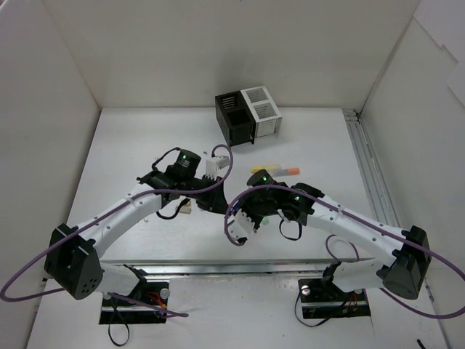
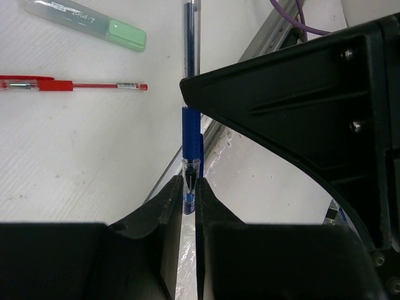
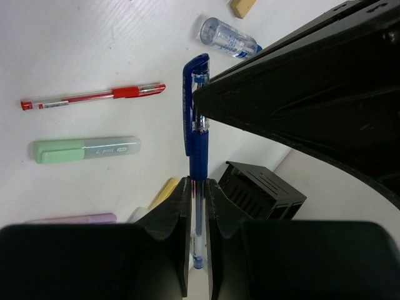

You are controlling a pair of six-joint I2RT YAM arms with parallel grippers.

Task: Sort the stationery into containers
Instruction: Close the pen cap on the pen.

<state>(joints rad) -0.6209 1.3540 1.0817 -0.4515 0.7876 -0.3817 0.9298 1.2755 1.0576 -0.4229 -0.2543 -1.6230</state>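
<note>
Blue pen [image 3: 199,150] is clamped in the left hand [image 2: 189,187] and in the right hand [image 3: 198,187].

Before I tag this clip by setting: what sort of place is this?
Probably a robotics lab test cell: a white table boxed in by plain white panels, a left arm and right arm bolted at its near edge, and a red pen and green highlighter lying loose on it.
</note>
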